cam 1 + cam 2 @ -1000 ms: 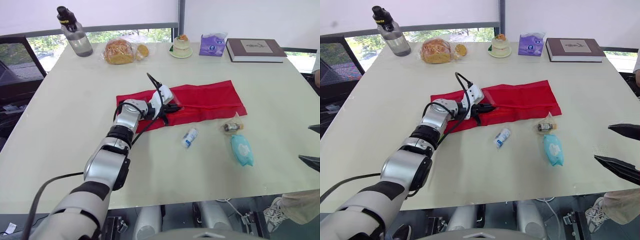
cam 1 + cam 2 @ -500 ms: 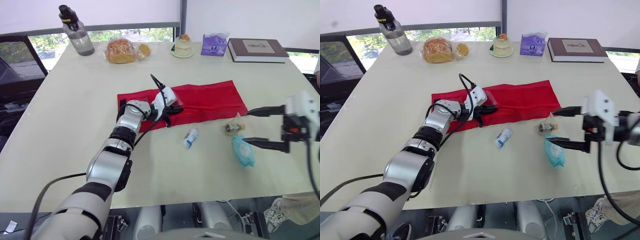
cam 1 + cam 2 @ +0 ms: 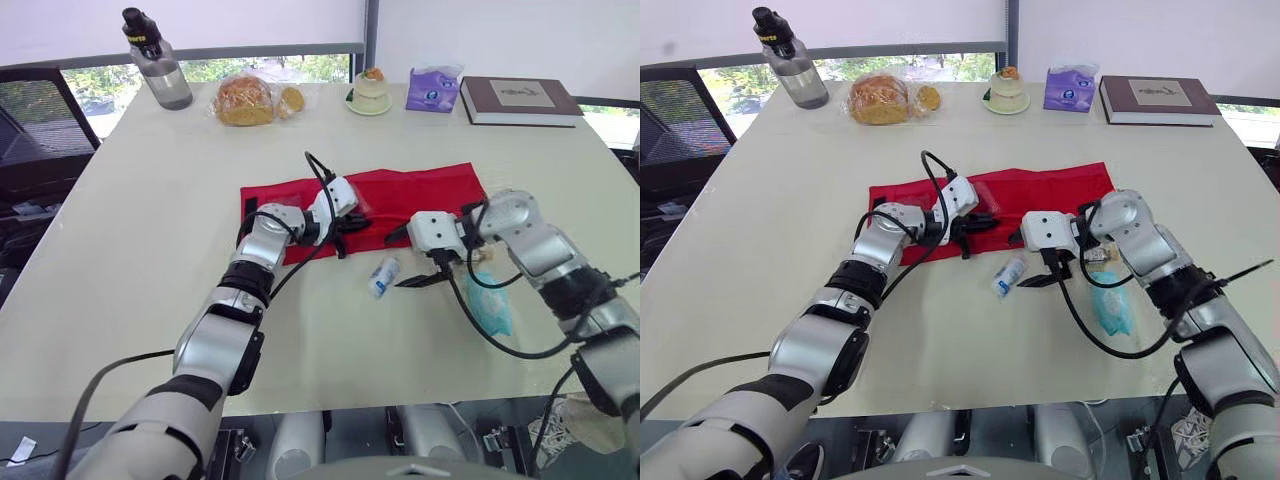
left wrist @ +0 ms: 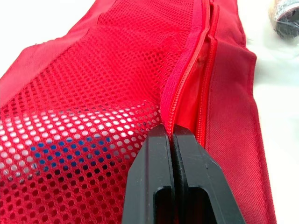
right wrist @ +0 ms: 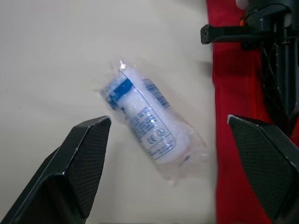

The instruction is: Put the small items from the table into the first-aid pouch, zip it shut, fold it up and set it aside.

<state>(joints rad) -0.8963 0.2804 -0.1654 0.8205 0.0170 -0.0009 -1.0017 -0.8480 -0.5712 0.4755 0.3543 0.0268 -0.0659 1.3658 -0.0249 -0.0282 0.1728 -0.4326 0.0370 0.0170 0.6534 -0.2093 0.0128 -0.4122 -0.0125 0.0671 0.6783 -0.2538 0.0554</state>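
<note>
The red first-aid pouch [image 3: 425,195] lies flat and unfolded in the middle of the table. My left gripper [image 3: 352,217] is shut on its zipper edge [image 4: 187,74], beside the mesh pocket [image 4: 93,93]. A white bandage roll with blue print [image 3: 381,275] lies just in front of the pouch. My right gripper [image 3: 393,262] is open, one finger [image 5: 84,158] on each side of the roll [image 5: 154,133], not touching it. A teal wipe pack [image 3: 487,303] and a small clear-wrapped dark item [image 3: 470,256] lie under my right forearm.
Along the far edge stand a water bottle [image 3: 157,60], bagged bread [image 3: 243,100], a small cake on a plate [image 3: 369,92], a purple tissue pack [image 3: 433,90] and a book [image 3: 517,100]. A black chair [image 3: 40,130] is off the table's left side.
My right arm has swung in from the right edge, past the teal pack, and its open gripper now brackets the bandage roll. The left gripper keeps its hold on the pouch.
</note>
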